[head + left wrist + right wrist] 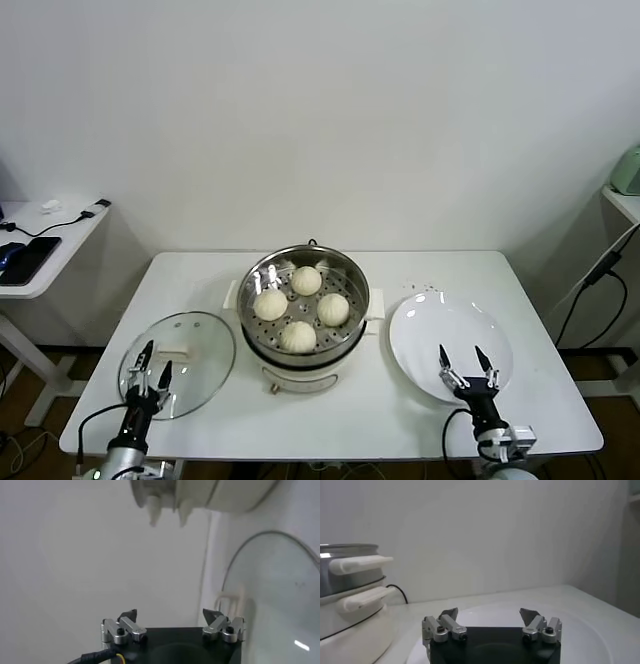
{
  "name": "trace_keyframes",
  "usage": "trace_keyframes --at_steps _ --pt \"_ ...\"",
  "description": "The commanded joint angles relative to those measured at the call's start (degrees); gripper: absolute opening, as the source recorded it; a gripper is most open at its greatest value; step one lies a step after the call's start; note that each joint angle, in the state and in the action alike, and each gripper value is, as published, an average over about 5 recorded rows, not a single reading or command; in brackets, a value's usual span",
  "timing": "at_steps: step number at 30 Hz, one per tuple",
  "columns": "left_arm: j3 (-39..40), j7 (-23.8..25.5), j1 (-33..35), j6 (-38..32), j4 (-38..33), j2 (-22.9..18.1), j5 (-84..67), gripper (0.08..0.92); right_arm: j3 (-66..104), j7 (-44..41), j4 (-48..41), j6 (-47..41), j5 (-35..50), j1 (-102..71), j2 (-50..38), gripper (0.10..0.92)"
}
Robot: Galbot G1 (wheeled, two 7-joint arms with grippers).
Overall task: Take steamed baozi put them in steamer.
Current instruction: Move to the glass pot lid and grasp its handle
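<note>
All four steamed baozi (301, 308) sit in the steamer (305, 300) at frame centre, so the left gripper (150, 368) at lower left goes for the glass lid and the right gripper (465, 367) at lower right idles, jaws apart, holding nothing.

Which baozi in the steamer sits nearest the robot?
The baozi at the steamer's front edge; the other three lie farther back on the tray.

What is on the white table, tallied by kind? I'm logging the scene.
Small round cream-white buns, all in the steamer: 4
Round shiny steel steamer: 1
Flat white plate: 1
Round glass lid: 1
Total: 7
</note>
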Motion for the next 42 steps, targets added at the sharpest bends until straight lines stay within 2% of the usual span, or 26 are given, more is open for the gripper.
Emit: trace_keyframes --at_steps 1,17,20,36,42 --pt "0.68 -0.89 -7.25 0.94 9.85 1.55 5.63 0.823 0.19 0.38 0.61 -0.12 -0.89 -0.39 1.13 0.823" --pt "2.21 -1.57 -11.99 3.81 14.56 0.38 6.17 0.822 1.01 0.68 0.85 0.08 -2.09 -0.63 2.09 0.823" --pt "2.31 -1.54 -12.02 3.89 14.83 0.23 6.72 0.786 0.99 0.74 0.87 0.05 -2.38 -0.61 2.19 0.823" --pt "2.12 -1.52 -12.91 4.31 15.96 -0.39 7.38 0.332 0.54 1.04 1.08 -0.45 -3.58 -0.14 2.68 0.823" --pt "1.16 -0.71 -11.43 4.83 11.58 -0.27 5.87 0.167 0.46 1.24 1.34 -0.56 -3.74 -0.15 2.86 0.823"
